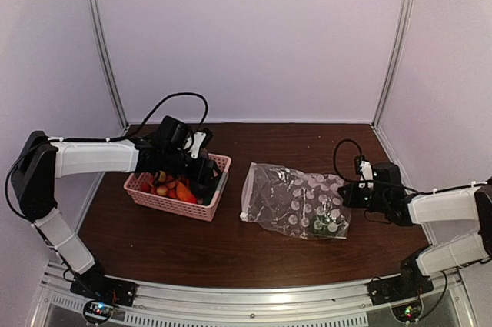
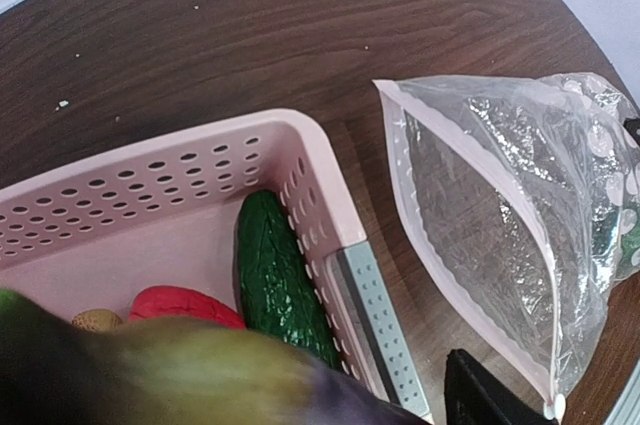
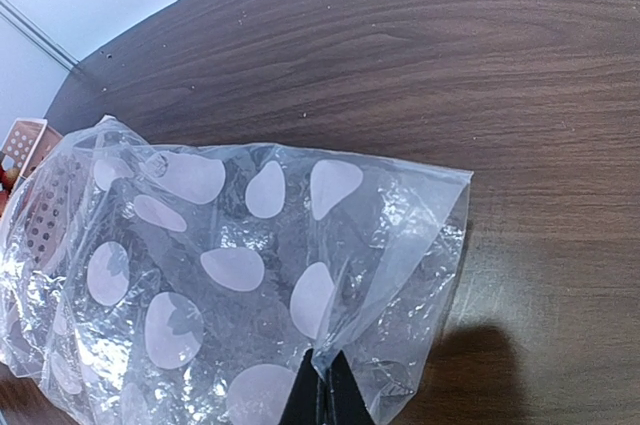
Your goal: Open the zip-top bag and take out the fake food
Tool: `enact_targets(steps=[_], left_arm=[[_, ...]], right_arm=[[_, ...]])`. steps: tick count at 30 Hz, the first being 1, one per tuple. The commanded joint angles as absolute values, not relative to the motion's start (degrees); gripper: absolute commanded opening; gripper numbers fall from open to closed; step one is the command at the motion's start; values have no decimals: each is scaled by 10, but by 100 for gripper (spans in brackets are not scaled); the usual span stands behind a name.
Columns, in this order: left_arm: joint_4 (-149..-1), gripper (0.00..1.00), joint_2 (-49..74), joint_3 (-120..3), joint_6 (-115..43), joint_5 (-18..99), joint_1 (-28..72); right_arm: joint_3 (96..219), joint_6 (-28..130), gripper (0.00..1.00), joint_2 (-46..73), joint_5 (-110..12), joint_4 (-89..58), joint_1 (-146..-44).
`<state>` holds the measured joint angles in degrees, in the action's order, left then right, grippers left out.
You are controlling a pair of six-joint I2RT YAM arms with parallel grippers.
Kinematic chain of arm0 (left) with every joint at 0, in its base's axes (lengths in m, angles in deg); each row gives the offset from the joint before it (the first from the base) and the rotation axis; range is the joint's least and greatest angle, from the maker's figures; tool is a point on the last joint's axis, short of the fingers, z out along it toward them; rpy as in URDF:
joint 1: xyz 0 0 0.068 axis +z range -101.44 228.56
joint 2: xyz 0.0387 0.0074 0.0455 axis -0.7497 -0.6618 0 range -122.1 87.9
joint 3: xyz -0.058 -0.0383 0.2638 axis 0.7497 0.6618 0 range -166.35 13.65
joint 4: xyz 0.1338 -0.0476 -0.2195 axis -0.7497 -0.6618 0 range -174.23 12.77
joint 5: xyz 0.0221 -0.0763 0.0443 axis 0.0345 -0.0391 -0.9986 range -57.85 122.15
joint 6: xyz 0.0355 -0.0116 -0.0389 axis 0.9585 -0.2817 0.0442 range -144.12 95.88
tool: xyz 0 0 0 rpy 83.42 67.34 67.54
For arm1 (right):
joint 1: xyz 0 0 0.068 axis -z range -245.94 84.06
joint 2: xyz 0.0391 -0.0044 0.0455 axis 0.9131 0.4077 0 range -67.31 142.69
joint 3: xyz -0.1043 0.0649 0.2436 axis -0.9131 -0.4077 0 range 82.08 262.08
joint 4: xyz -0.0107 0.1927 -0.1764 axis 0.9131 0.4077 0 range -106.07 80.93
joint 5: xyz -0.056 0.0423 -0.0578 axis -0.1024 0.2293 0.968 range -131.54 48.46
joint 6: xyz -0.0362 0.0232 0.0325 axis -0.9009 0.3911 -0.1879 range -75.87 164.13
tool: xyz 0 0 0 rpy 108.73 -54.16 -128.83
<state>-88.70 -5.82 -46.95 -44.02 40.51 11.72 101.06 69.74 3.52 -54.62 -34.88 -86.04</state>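
Note:
The zip-top bag (image 1: 296, 200) lies on the table, clear with white dots, a green piece (image 1: 327, 225) still inside. In the left wrist view the zip-top bag (image 2: 520, 205) has its zip mouth gaping toward the basket. My right gripper (image 1: 347, 192) is shut on a fold at the bag's closed end (image 3: 322, 385). My left gripper (image 1: 206, 177) hovers over the pink basket's right rim; its jaws stand apart (image 2: 420, 345) with an eggplant held between them. The blurred green-and-purple eggplant (image 2: 180, 375) fills the lens beside the grey pad (image 2: 375, 315).
The pink perforated basket (image 1: 138, 188) stands left of the bag and holds fake food: a green cucumber (image 2: 275, 275), a red piece (image 2: 180, 303), and red and orange pieces (image 1: 181, 190). Enclosure walls and posts ring the table. Cables trail from both wrists.

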Motion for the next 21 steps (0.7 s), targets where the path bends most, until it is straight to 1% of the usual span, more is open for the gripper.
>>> enact_targets(steps=[1,4,8,11,16,18,21], left_arm=[[-899,57,-66,-479,-432,395,117],[-909,62,-72,-487,-434,389,118],[-915,76,-78,-495,-441,385,118],[-915,82,-74,-499,-441,382,118],[-918,94,-51,-512,-436,358,118],[-918,96,-41,-518,-435,350,118],[-904,96,-23,-520,-433,344,118]], right_arm=[[1024,688,0,42,-553,-358,-857],[1028,686,0,49,-557,-356,-857],[1031,686,0,56,-561,-356,-857],[1034,685,0,59,-563,-356,-857],[1037,682,0,58,-562,-350,-857],[1037,679,0,57,-561,-348,-857],[1035,676,0,53,-560,-344,-857]])
